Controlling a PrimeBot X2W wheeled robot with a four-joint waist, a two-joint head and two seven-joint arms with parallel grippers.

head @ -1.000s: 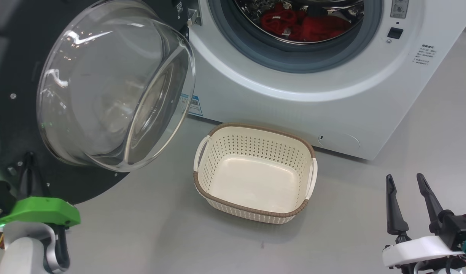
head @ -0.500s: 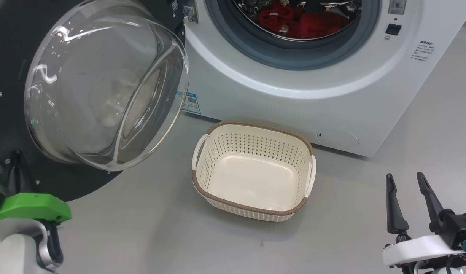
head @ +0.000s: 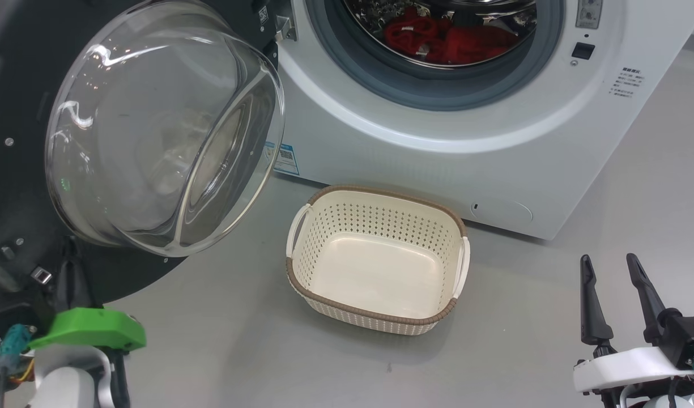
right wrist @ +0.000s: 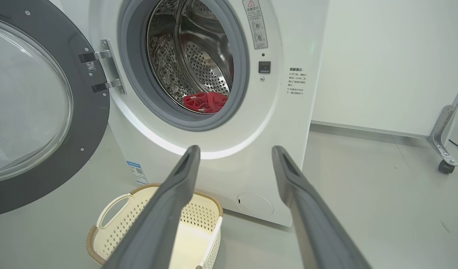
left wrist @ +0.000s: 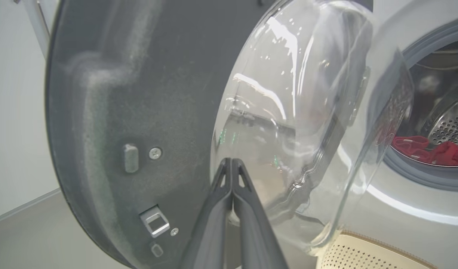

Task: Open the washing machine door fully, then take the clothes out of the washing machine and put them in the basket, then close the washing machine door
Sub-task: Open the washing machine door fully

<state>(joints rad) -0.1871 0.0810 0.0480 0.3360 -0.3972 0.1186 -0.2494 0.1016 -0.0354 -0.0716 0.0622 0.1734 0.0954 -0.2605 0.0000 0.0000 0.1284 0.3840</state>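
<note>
Grey floor (head: 239,340) and basket (head: 380,191) sit unmoved; left arm (head: 89,335) has shifted right.

The head view's top edge cuts off the washing machine (head: 494,170) above the lower half of its drum, and the washing machine door (head: 154,130) runs off the left edge. Print on the blue label (head: 285,158) is too small to read. In the right wrist view a finger of the right gripper (right wrist: 235,148) hides part of the basket (right wrist: 107,239), and the bottom edge cuts its near rim.
</note>
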